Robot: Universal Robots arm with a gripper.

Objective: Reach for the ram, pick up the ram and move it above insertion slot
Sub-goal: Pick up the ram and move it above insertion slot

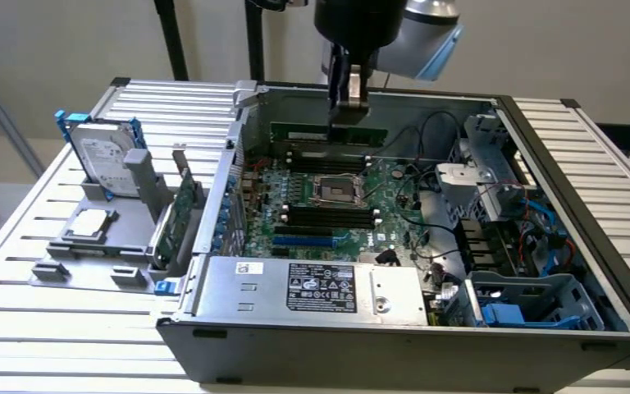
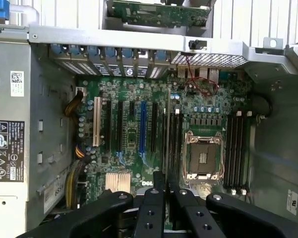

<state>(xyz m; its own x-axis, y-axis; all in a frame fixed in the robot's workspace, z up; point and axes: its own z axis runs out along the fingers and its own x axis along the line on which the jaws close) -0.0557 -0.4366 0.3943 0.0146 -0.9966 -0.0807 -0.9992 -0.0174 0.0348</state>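
Overhead, the gripper (image 1: 348,105) was clamped nearly shut on the ram (image 1: 330,132), its fingers (image 2: 154,196) pinching the stick's upper edge. That thin green stick hung level above the near memory slots of the motherboard (image 1: 331,205), inside the open computer case (image 1: 403,328). Straight down from above came the arm (image 1: 386,25), wrist vertical over the motherboard.

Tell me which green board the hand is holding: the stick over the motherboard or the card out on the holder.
The ram, the thin green stick pinched in the hand above the motherboard; the expansion card stands outside the case.
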